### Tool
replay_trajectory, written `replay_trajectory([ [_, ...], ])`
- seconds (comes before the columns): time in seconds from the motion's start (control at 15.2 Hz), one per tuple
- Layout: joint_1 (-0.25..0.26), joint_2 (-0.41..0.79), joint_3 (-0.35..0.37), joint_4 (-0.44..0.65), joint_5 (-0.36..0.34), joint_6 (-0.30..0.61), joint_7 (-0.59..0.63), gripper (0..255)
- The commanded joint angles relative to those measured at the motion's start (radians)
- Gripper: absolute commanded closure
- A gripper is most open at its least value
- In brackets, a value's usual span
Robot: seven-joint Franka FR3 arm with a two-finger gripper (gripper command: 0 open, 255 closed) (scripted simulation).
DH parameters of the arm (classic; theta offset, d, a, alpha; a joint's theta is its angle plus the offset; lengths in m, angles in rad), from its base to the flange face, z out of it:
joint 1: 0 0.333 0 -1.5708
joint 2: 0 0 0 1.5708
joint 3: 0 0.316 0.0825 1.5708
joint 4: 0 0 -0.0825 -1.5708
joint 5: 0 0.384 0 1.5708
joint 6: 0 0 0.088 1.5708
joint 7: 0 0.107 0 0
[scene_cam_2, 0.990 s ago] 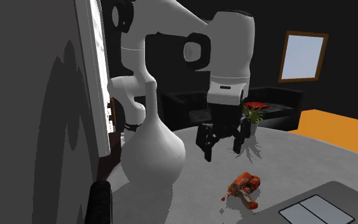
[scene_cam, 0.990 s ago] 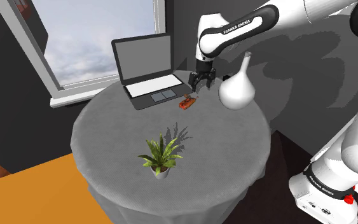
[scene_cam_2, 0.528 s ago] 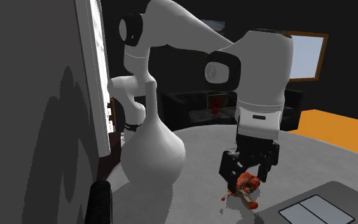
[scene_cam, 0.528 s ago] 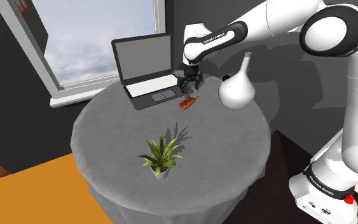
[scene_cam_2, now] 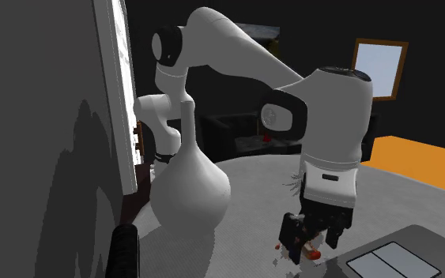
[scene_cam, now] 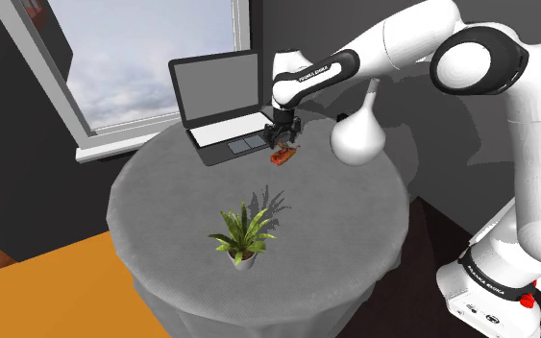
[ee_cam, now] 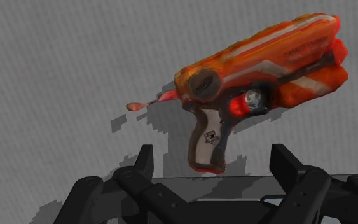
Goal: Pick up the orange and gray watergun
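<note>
The orange and grey watergun lies on its side on the grey table top, close under my hand. My gripper is open, and its black fingers stand apart on either side of the gun's grey handle without touching it. In the shoulder view the gripper hangs just above the watergun, beside the laptop's front corner. In the second exterior view the gripper hides most of the watergun, leaving only a small orange bit showing below it.
An open laptop stands close to the gun on the shoulder view's left. A tall white flask-shaped vase stands close on the right. A small potted plant sits nearer the round table's front edge.
The arm swung from beside the vase towards the laptop and came down over the watergun. The fingers stayed apart and the gun has not moved.
</note>
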Motion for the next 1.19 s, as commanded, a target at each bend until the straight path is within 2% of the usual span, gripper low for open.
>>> replay_trajectory([
  [0.0,-0.001,0.007,-0.001,-0.009,0.000,0.016,-0.001,0],
  [0.07,-0.001,0.007,-0.001,-0.008,0.000,0.016,-0.001,0],
  [0.13,-0.002,0.007,-0.001,-0.008,0.000,0.016,-0.002,255],
  [0.73,-0.001,0.007,-0.001,-0.008,0.000,0.016,-0.001,255],
  [1.12,-0.002,-0.033,0.001,0.011,0.002,-0.043,-0.002,255],
])
